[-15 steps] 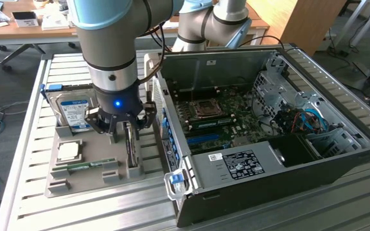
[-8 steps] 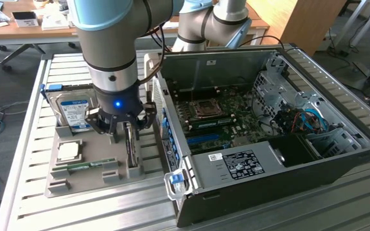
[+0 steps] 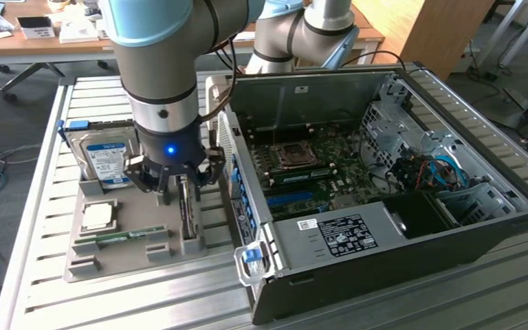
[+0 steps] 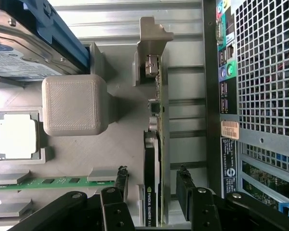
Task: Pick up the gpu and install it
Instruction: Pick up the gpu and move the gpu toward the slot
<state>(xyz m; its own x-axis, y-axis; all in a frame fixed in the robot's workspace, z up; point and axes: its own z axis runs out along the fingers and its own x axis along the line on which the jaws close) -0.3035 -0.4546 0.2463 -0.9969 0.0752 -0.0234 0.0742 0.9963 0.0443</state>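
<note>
I see the open computer case (image 3: 484, 227), and beside it the grey parts holder (image 3: 135, 240) with the gpu (image 4: 152, 154) standing on edge in its slot. My gripper (image 4: 151, 175) straddles the card, jaws wide, holding nothing. If I close off-centre, I could tilt the thin card or jam it in the slot.

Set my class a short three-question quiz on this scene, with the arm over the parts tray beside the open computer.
1. True or false: the hand is shut on the gpu.
2. Which part stands upright in the tray near the gpu? A) the RAM stick B) the hard drive C) the processor
3. Fill in: the side of the computer case that faces up is ____.
Key: 1 false, the hand is open and sits astride the gpu. 2 B. 3 open.
</note>
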